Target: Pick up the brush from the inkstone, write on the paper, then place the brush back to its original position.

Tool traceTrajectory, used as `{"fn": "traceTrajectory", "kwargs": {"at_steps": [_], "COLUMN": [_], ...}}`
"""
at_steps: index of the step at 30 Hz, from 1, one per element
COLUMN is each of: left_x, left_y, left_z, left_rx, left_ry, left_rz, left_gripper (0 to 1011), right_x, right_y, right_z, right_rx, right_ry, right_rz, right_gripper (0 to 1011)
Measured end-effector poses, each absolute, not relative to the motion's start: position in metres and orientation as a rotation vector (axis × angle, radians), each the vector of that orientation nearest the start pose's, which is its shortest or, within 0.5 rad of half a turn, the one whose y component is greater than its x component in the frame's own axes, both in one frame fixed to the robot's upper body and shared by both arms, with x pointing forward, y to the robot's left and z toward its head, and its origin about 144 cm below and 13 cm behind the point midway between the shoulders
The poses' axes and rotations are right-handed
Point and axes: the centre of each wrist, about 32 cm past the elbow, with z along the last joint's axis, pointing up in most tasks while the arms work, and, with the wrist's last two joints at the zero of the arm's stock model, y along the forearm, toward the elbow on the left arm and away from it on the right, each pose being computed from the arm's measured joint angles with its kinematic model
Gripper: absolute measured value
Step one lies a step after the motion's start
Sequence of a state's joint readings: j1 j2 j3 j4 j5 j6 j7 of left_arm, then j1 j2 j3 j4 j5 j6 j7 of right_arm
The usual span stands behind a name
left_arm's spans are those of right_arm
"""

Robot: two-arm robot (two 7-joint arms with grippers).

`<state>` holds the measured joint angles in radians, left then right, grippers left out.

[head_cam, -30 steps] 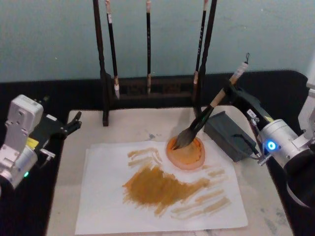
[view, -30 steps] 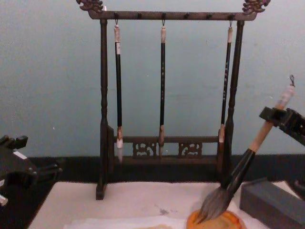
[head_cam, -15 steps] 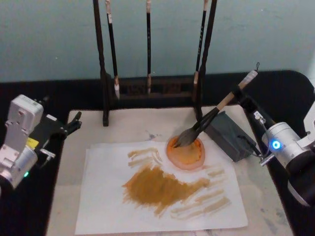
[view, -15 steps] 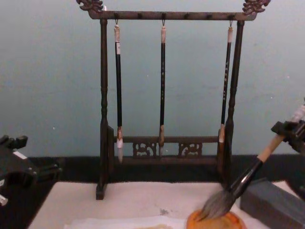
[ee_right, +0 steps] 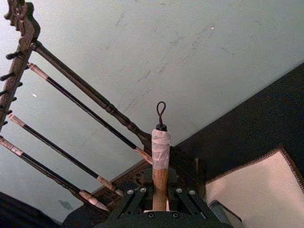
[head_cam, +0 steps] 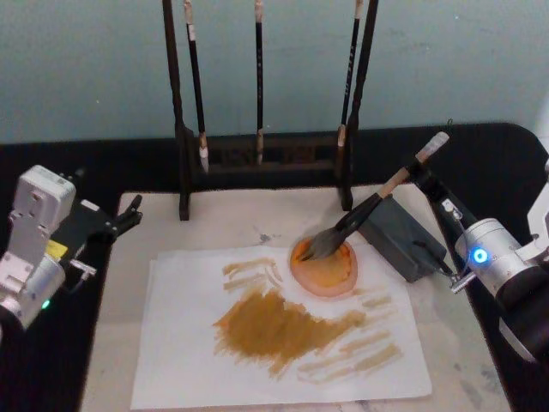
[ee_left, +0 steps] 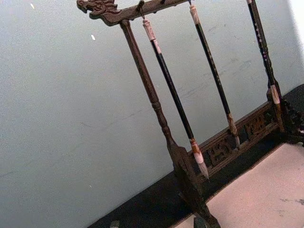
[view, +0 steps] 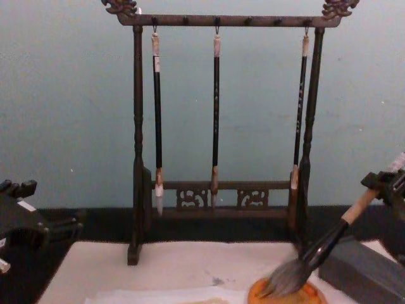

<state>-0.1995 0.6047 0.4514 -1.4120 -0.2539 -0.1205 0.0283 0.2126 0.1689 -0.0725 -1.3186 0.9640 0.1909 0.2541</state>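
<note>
Brush (head_cam: pixel 371 202): thick tan wooden handle, pale wrapped end cap with a small cord loop, black ferrule and a bushy grey-brown head. It leans at a low slant, with the bristles down in the inkstone and the handle rising toward the robot's right.
Inkstone (head_cam: pixel 330 276): small round orange dish, brownish inside, sitting at the far edge of the paper.
Right gripper (head_cam: pixel 418 174): clenched on the upper handle just below the end cap (the right wrist view shows black fingers on both sides of the wood).
Grey block (head_cam: pixel 403 240): matte and rectangular, just beside the inkstone and under the slanting handle.
Paper (head_cam: pixel 189 343): flat white sheet with a dense ochre smear in the middle and paler streaks around it.
Mat (head_cam: pixel 223 219): pale beige, on the dark counter (head_cam: pixel 111 167).
Rack (view: pixel 215 20): dark carved wood with three slim brushes (view: pixel 216 114) hanging upright.
Left gripper (head_cam: pixel 130 215): fingers apart and holding nothing, at the mat's left edge.
</note>
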Motion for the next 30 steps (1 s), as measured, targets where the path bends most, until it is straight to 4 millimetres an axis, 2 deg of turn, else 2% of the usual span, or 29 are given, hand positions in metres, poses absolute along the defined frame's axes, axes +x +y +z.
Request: {"fn": "traceTrajectory", "kwargs": {"at_steps": [30], "left_x": [0.4886], "left_y": [0.3097], "left_z": [1.1398], "left_rx": [0.304], "left_ry": [-0.285], "left_rz": [1.248], "left_gripper": [1010], "right_x": [0.5105], "right_y": [-0.2632], "right_z": [1.1306], "right_rx": [0.519], "right_ry": [0.744], "right_rz": [-1.205], "right_gripper": [176]}}
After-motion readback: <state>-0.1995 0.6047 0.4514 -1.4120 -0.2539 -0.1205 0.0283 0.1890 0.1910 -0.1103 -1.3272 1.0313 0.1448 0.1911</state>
